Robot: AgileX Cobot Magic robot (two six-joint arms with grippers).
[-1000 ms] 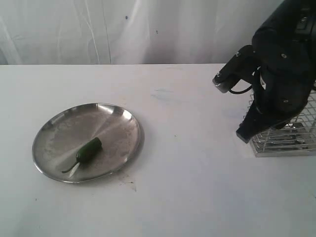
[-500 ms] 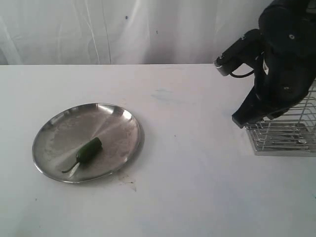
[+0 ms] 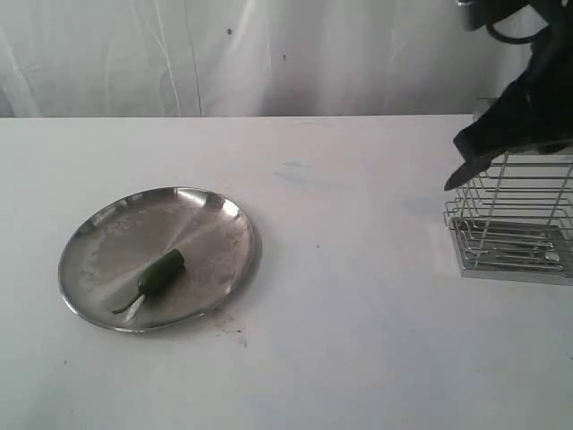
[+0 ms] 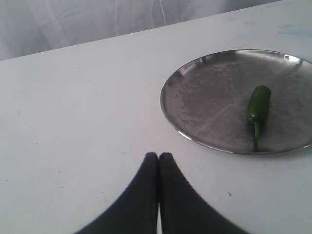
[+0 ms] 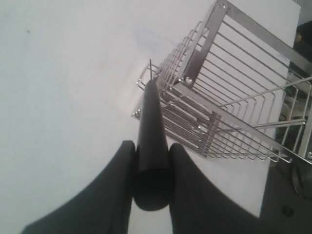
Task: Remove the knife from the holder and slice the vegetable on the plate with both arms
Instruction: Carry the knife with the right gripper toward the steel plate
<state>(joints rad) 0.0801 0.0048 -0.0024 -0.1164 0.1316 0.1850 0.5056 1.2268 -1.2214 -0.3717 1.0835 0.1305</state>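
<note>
One plate [image 3: 242, 235], one vegetable [image 3: 162, 271], one holder [image 3: 515, 224], one knife [image 5: 150, 131], two claws [image 4: 158, 157] [image 5: 152, 148]

Right arm [image 3: 524, 107] raised from its earlier low position against the holder [image 3: 510, 224]: it now sits at the upper right of the exterior view, partly cut off by the frame edge, where it previously covered the basket's upper left side. The holder's wire bars and left corner, formerly hidden, are now exposed. The right gripper [image 5: 151, 165], its fingers clamped on the black handle of the knife [image 5: 148, 122], has risen with the arm.
</note>
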